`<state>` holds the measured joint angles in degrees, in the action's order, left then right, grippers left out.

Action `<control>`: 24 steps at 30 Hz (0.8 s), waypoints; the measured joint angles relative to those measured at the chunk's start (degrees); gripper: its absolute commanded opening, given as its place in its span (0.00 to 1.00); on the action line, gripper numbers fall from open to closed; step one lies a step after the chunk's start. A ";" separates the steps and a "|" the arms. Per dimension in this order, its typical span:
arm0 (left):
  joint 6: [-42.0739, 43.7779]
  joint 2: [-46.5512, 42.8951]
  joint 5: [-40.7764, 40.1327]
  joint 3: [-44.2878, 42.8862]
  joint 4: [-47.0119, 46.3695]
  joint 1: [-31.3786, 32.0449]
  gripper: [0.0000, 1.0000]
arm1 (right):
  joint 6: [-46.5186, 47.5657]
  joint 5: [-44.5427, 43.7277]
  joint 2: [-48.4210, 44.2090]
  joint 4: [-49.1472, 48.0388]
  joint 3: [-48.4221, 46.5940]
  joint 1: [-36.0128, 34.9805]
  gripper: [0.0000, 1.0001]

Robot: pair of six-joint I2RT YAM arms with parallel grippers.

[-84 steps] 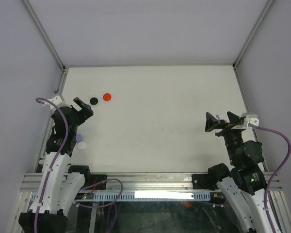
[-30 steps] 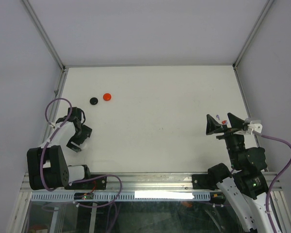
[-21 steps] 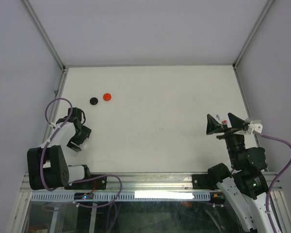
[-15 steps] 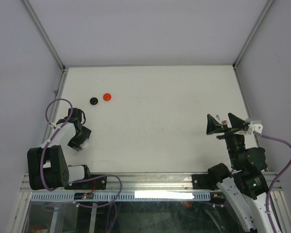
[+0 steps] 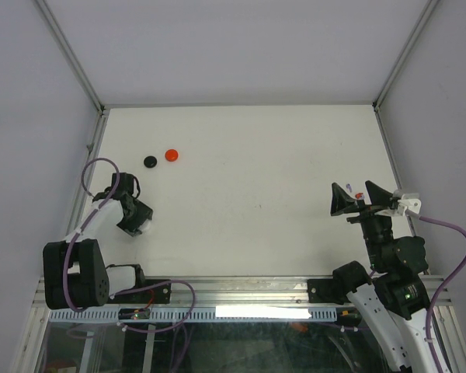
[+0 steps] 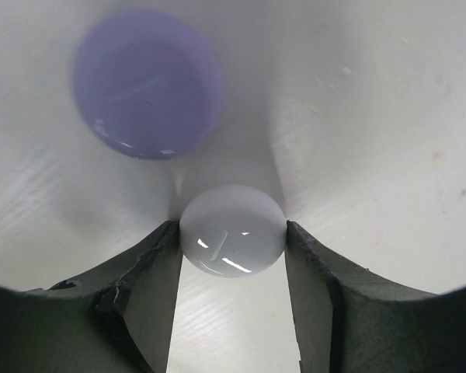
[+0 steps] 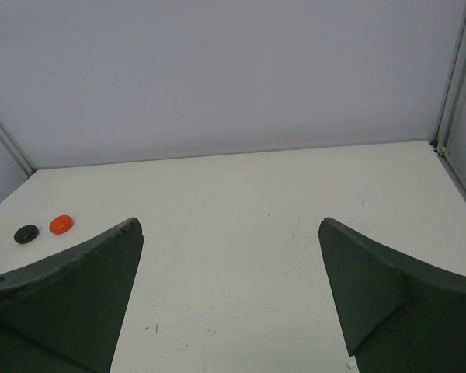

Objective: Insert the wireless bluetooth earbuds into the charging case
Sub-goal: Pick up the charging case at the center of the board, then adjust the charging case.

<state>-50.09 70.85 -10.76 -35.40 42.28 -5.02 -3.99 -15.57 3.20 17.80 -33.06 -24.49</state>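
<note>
In the left wrist view a glossy white round piece sits between my left gripper's fingertips, and both fingers touch its sides. A lilac round piece lies just beyond it on the white table. I cannot tell which of these is an earbud or the charging case. From above, the left gripper is low over the table's left side and hides the lilac piece and part of the white one. A small black disc and a red disc lie farther back. My right gripper hovers wide open and holds nothing.
The table's left rail runs close beside the left arm. The right wrist view shows bare table ahead, with the black disc and the red disc at far left and the back wall behind.
My left jaws have closed in onto the white piece, and the left wrist has swung slightly right. The right arm has stayed still.
</note>
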 measured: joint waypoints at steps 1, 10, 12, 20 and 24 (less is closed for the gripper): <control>0.00 -0.13 0.79 0.02 -0.59 1.27 0.47 | 0.00 0.02 0.02 0.00 0.00 0.00 0.99; 0.00 2.43 0.07 -3.41 -3.58 19.67 0.46 | -0.70 2.82 3.10 -0.28 0.00 0.00 0.99; 0.20 3.17 -1.11 -4.61 -4.72 22.91 0.46 | -1.03 4.07 4.83 -0.39 0.00 0.00 0.99; 4.90 5.53 -3.91 -6.01 -10.34 33.92 0.45 | -3.13 9.57 13.55 -0.31 -1.18 -0.04 0.99; 9.75 5.66 -5.11 -6.01 -14.58 38.80 0.46 | -4.48 13.92 21.20 -0.04 -4.52 -0.04 0.99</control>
<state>-40.34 76.51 -15.88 -41.41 27.70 33.78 -8.47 -1.65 24.40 17.76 -37.58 -24.53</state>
